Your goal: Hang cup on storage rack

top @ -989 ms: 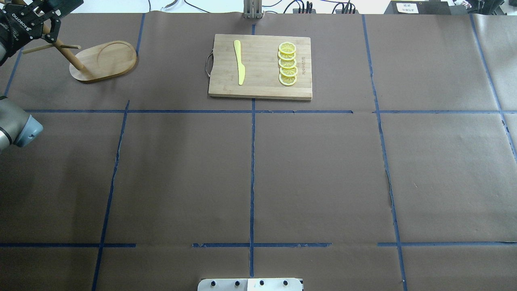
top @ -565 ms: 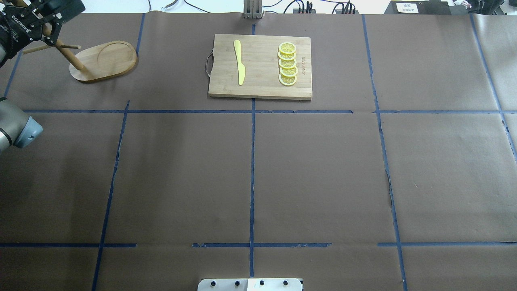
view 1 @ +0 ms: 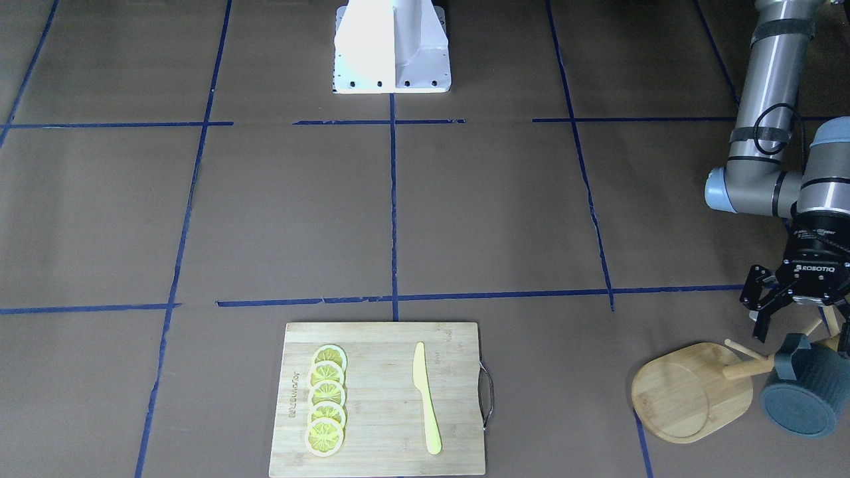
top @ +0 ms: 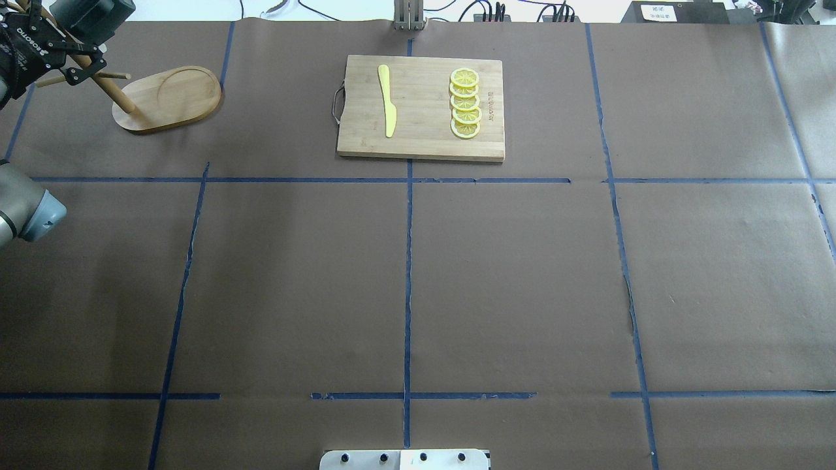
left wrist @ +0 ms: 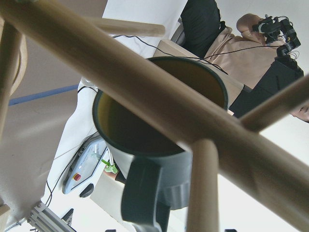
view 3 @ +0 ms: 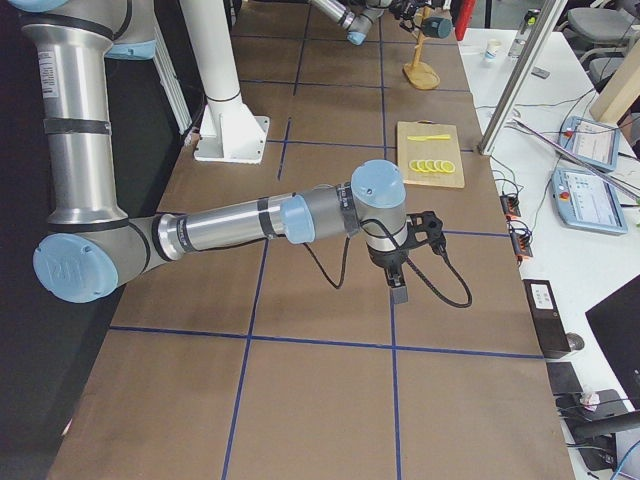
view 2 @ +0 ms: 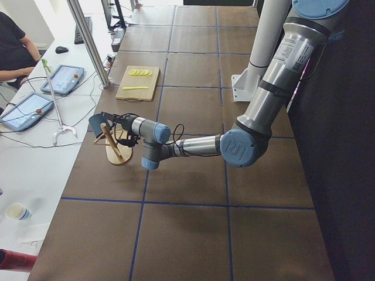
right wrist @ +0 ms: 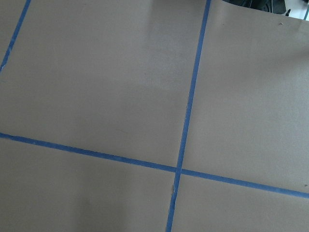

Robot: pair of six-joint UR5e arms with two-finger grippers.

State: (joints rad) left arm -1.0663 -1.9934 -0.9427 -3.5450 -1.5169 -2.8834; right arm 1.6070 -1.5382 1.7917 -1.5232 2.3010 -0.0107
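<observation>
At the far left corner of the table [top: 405,274], the cup [view 1: 807,393] seems to hang on the storage rack [view 1: 690,392]. It is on the side of the pole away from the rounded base, with its handle [view 1: 793,345] up near a peg [view 1: 747,352]. The left gripper [view 1: 801,332] stands just behind it with the fingers wide apart. The handle lies between them, but I see no finger pressing on it, so I judge that the rack alone carries the cup.

I expect the cup to be stiff, rather heavy for its size, and breakable if it falls. The ribs should give the pads some grip, and the smooth inside less. If I must take it again, I would clamp the wall at the rim or the handle itself. The rack looks light, so a cup on one side could tip it, and I would draw back without touching the pegs.

The cup is dark blue-grey with fine ribs on the outside. In the left wrist view the inside is dull yellowish and the handle is angular.

In the far middle, well apart, lies a cutting board [top: 424,143] with a yellow knife [top: 386,101] and lemon slices [top: 465,103].

To the right, the right gripper [view 3: 399,292] hangs over bare paper. Only a side view shows it, and its fingers are wide apart.
</observation>
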